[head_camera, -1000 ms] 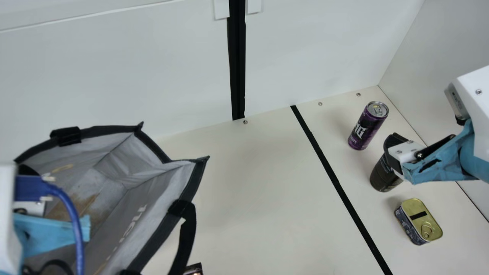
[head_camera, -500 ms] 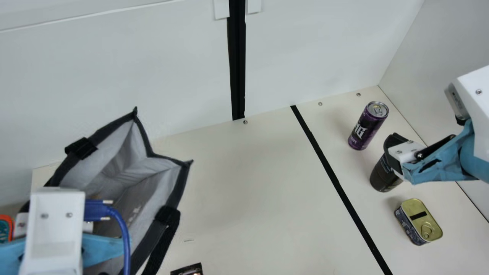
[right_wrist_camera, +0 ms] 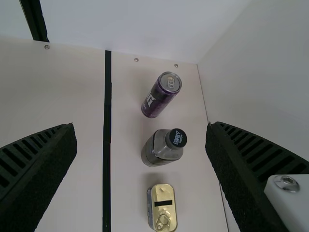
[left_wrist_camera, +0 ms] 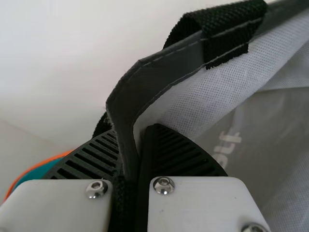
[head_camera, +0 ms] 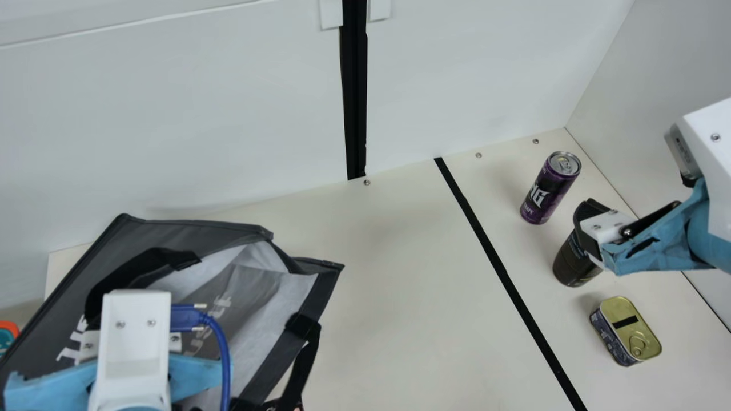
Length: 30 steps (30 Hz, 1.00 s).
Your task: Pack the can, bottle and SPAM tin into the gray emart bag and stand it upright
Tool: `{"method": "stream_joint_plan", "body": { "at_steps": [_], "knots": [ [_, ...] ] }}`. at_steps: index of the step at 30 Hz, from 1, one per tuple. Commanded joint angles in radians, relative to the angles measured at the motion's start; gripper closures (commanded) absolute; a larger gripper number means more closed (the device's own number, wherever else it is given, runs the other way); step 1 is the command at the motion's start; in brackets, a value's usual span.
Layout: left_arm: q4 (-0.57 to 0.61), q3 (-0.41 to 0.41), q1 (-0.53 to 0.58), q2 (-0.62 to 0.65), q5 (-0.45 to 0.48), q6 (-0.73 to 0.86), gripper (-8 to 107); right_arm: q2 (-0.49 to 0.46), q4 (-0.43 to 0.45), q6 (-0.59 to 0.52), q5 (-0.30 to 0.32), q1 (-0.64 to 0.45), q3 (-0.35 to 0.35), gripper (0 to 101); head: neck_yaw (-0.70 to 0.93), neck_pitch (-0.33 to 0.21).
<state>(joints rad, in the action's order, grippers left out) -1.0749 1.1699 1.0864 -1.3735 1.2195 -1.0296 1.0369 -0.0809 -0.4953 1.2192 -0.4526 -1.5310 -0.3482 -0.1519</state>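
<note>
Left gripper: clenches rim of bag between its ribbed fingers, near a black strap. Bag: tilts at left in main view, mouth open. Right gripper: poised above bottle, fingers spread wide, gripping nothing. Can, bottle, tin: line up on table, outside bag, right of black strip; bottle between the others. Can and bottle: stand upright. Tin: lies with ring-pull lid up.
</note>
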Motion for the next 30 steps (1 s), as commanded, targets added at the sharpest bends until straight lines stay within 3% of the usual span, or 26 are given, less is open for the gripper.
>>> {"method": "stream_joint_plan", "body": {
  "at_steps": [1,12,30],
  "knots": [
    [0.027,0.006,0.004,-0.006,0.001,-0.009,107,0.0,0.0,0.0,0.0,0.0,0.0,6,-0.001,-0.023],
    [0.225,0.093,0.071,-0.023,-0.005,-0.024,107,0.0,0.0,0.0,0.0,0.0,0.0,6,-0.001,-0.023],
    [0.555,0.141,-0.028,-0.075,-0.209,0.089,107,0.0,0.0,0.0,0.0,0.0,0.0,6,-0.001,-0.023]
  ]
}}
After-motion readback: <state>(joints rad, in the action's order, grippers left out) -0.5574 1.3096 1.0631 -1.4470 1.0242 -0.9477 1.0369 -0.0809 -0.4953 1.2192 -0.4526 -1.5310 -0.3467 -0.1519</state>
